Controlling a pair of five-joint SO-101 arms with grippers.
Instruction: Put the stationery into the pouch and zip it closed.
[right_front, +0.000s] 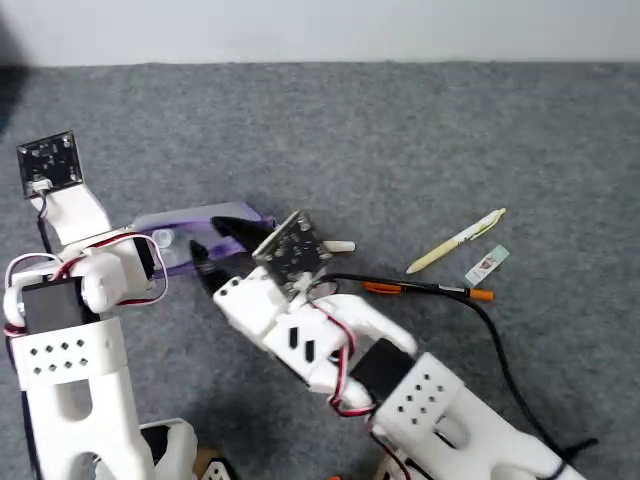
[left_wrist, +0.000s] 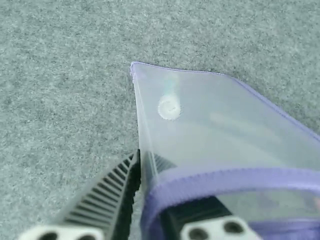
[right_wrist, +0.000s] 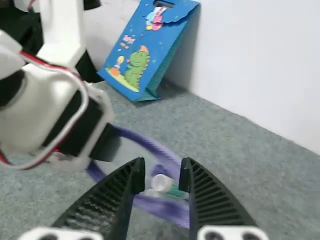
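The clear pouch (right_front: 195, 222) with purple trim lies on the grey carpet, its mouth held up. My left gripper (left_wrist: 147, 167) is shut on the pouch's (left_wrist: 210, 130) purple zip edge (left_wrist: 225, 182). A white-capped green item (left_wrist: 168, 107) lies inside it. My right gripper (right_wrist: 161, 167) is open at the pouch's mouth (right_wrist: 150, 145), the white-capped item (right_wrist: 162, 183) just beyond its tips. From above, the right gripper (right_front: 215, 245) points into the pouch. On the carpet to the right lie a yellow pen (right_front: 455, 240), an orange-and-black pen (right_front: 420, 288) and a small green-and-white piece (right_front: 487, 265).
The left arm's body (right_wrist: 50, 110) stands close beside the right gripper. A blue gift bag (right_wrist: 150, 45) leans on the white wall behind. The right arm's black cable (right_front: 500, 350) hangs above the carpet and pens. A small white stub (right_front: 340, 245) shows beside the right wrist.
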